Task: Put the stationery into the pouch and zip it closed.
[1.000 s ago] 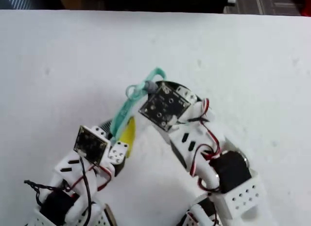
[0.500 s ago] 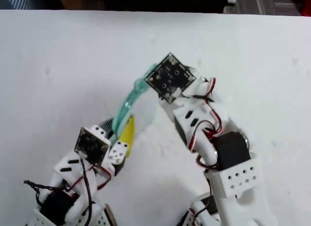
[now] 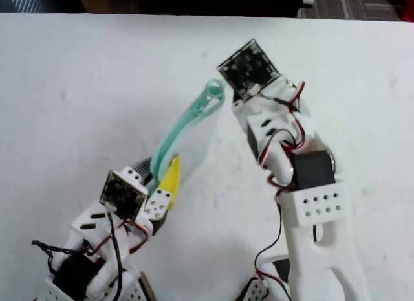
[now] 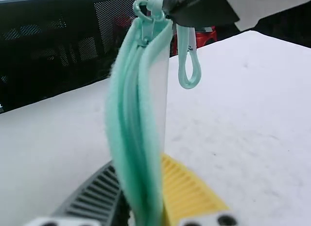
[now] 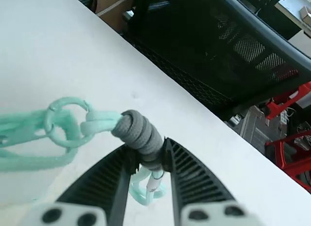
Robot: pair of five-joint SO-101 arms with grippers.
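Two arms and one pouch over a white table (image 3: 71, 87). Left pincer (image 3: 158, 168): one dark grey finger (image 4: 92, 194) and one yellow finger (image 4: 187, 189), closed upon the near end of the pouch (image 3: 189, 127), which stands on edge between them. The pouch is a single translucent case with a mint-green zip edge (image 4: 129, 114). It runs from the left pincer across to the right pincer (image 5: 148, 153) and is held taut between the two. The left wrist view presents the zip edge end-on, its two green tapes lying together, with the slider (image 4: 146, 22) at the end farthest from the left pincer and nearest the right. Just beside the slider hangs one mint loop (image 4: 188, 65). The right wrist view presents the pull assembly at close range: one mint ring (image 5: 64, 120) at the pouch end, joined to one grey cord-wrapped zip pull (image 5: 141, 136). Right pincer: two black ribbed fingers (image 5: 192, 172), drawn to a narrow gap with the zip pull clamped between their tips. The high view places the right arm's camera board (image 3: 249, 69) just beyond the ring. The contents of the pouch cannot be made out.
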